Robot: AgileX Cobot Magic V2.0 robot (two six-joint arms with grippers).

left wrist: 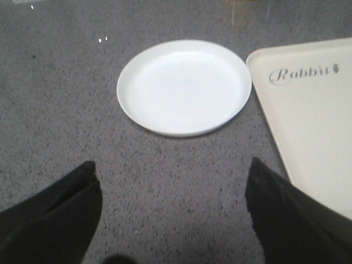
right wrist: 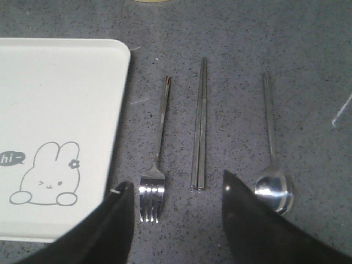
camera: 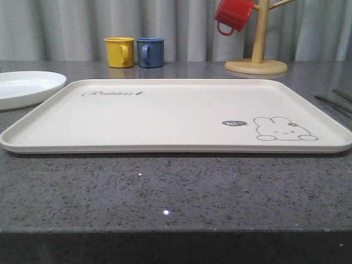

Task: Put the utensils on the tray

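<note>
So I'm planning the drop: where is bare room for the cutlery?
The whole tray is bare between the Rabbit script and the rabbit drawing. The counter right of it is crowded: fork, chopsticks, spoon lie side by side.

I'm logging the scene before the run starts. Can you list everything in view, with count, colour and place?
tray: 1, cream, centre of counter
plate: 1, white, left of tray
fork: 1, silver, counter right of tray
chopsticks: 2, silver, between fork and spoon
spoon: 1, silver, right of chopsticks
mugs: 3; yellow and blue behind tray, red on rack
rack: 1, wooden, back right
left claw: black, open, above counter near plate
right claw: black, open, over fork and chopsticks
</note>
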